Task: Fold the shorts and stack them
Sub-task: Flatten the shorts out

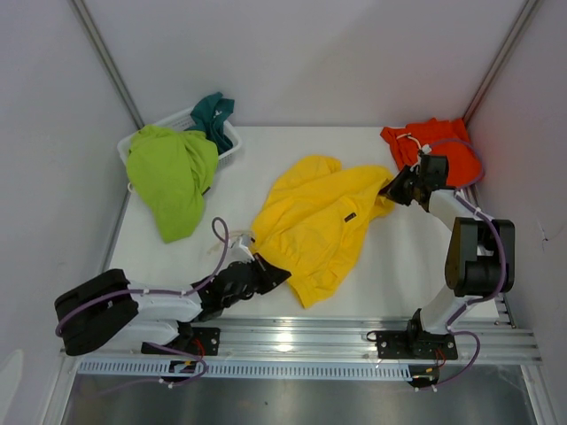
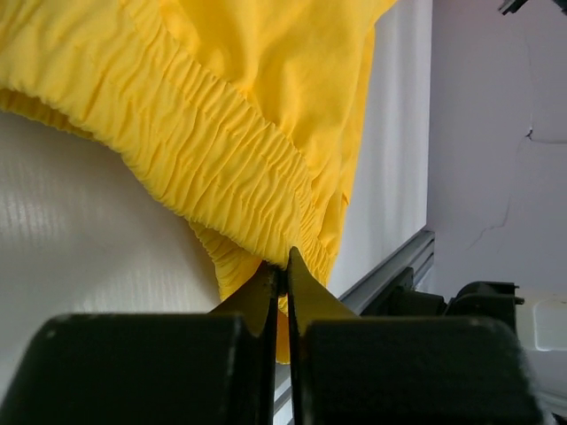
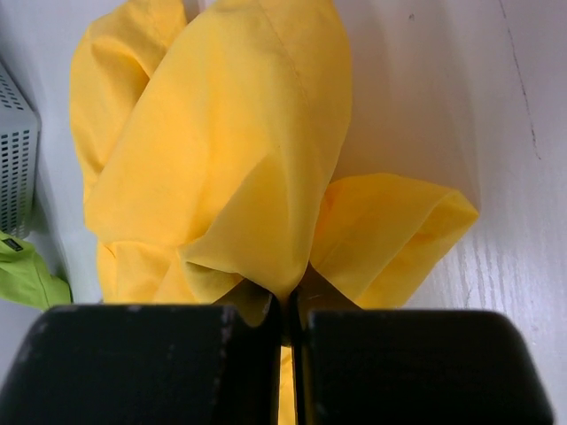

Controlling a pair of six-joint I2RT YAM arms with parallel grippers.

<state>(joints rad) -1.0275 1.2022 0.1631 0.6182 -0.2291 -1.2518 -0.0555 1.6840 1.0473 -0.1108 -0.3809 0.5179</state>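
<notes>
yellow shorts (image 1: 310,226), soft plain fabric with a small dark label, lie crumpled mid-surface, a little toward the near edge. left pincer (image 1: 266,270) is clamped narrow on the gathered elastic waistband at the near-left side of the cloth. right pincer (image 1: 396,188) is clamped narrow on a leg hem at its far-right side.

step in hand, by my reading: spread the pair flat before folding. to do it well, draw the two grips apart along their line, low over the white surface (image 1: 399,266), until the bunched middle lies smooth, without tugging cloth out of either grip.

open room, as i judge it, is toward the near-right corner. orange fabric shorts with white drawstring (image 1: 434,142) sit in the far-right corner, just beside the right pincer, so avoid dragging them. lime-green fabric shorts (image 1: 173,177) drape over the white plastic slotted basket (image 1: 230,146) at the far-left corner. teal fabric shorts (image 1: 213,113) lie in it, apart from the yellow pair.
</notes>
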